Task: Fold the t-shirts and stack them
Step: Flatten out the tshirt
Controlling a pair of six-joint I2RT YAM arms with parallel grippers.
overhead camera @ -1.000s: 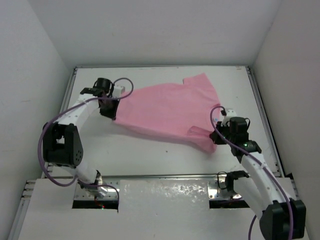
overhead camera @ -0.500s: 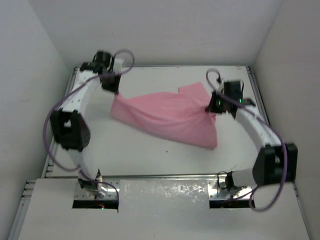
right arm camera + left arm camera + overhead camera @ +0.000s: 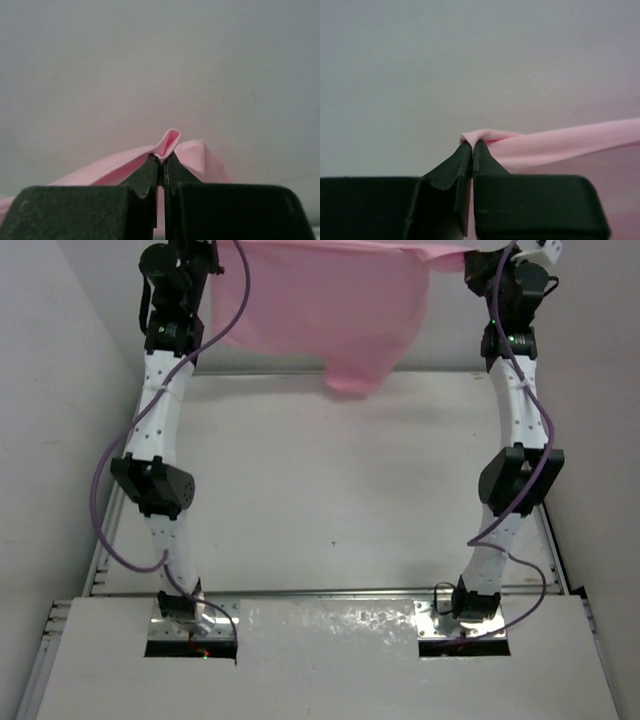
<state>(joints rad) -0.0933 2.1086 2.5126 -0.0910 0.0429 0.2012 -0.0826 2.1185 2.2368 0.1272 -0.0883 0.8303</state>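
The pink t-shirt point(image 3: 330, 310) hangs stretched in the air between both raised arms, high above the table at the top of the top view. Its lower corner droops to about the table's far edge. My left gripper point(image 3: 472, 145) is shut on a pinch of the t-shirt point(image 3: 555, 146) at its left end. My right gripper point(image 3: 163, 157) is shut on a fold of the t-shirt point(image 3: 110, 169) at its right end. In the top view the left gripper's fingertips are cut off at the frame's upper edge and the right's are in view just below it.
The white table point(image 3: 330, 480) lies below, bounded by white walls on three sides and metal rails at left and right. Both arms stand nearly upright, with purple cables looping beside them.
Both arms have lifted the t-shirt from the table up into the air and pulled it taut between them; it lay spread on the table a second ago.
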